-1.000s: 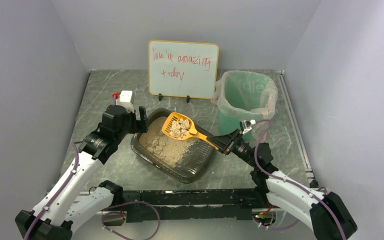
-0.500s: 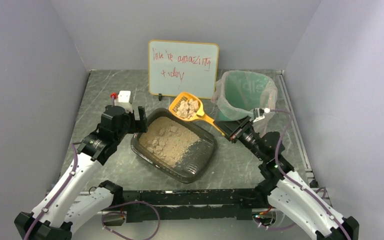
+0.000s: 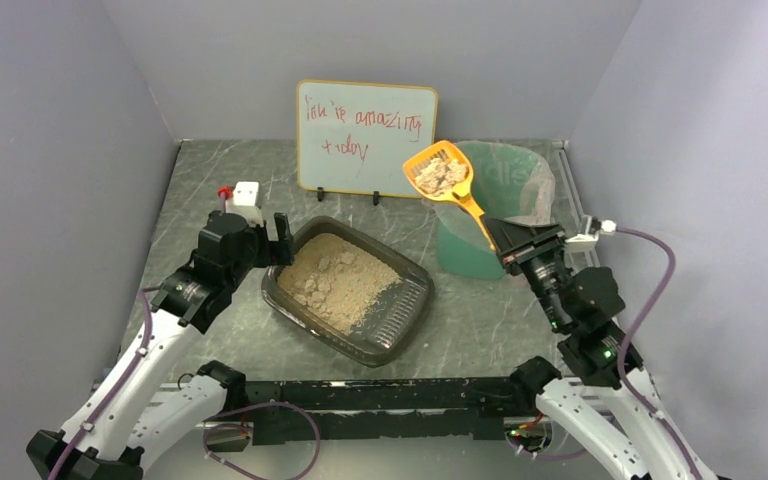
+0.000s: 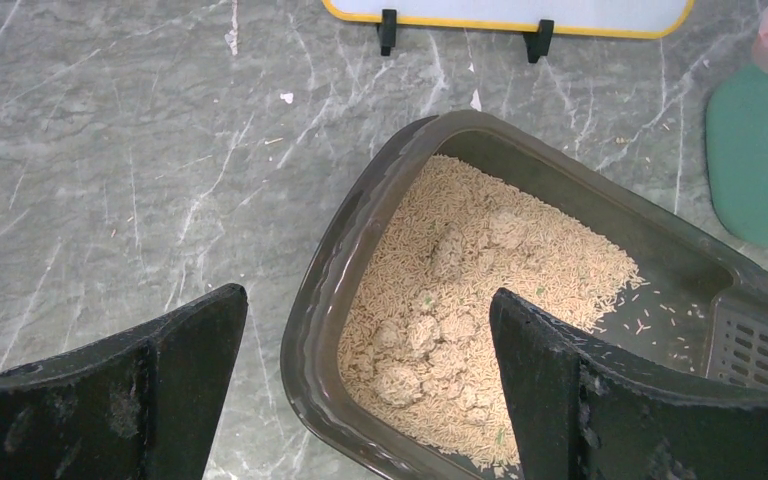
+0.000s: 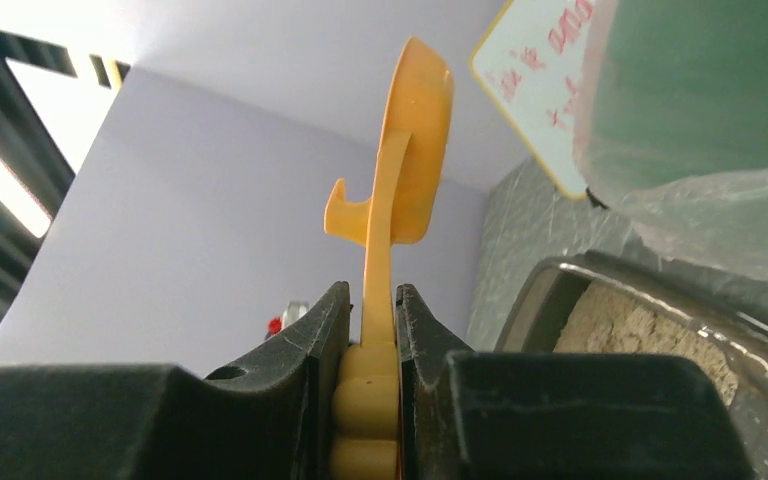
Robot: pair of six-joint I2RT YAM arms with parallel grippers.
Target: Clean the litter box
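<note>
Carried the orange scoop [image 3: 457,192] up and across within the last second, from low over the litter box [image 3: 405,300] to high beside the whiteboard [image 3: 365,135], now raised at the left rim of the green bin [image 3: 460,252] as seen from above. Clamped on its handle with the right gripper [image 3: 500,232], jaws pressed fully onto the thin orange strip. Pan up and roughly level, with a heap of pale clumps [image 3: 440,176] in it. Not yet tipped, and no sign of a spill.

Kept the left gripper [image 4: 368,293] parked meanwhile at the left end of the litter box. Spread wide, holding nothing, with one finger over the bare table [image 4: 110,150] and the other above the sand. Apparently clear of the rim, though hard to tell about contact.

Left the litter box where it was — mid-table, skewed, grate end toward the right arm, near the bin but apart from it. More lumps [image 3: 318,287] lying in the sand at its left half.

Judging by that: one load out, dumping next. Probably needs a little more travel over the bin mouth, then a roll of the wrist to empty the pan. Risks dropping clumps on the table if tipped too early at the rim. Likely calls for further passes — plenty of lumps left in the sand.
</note>
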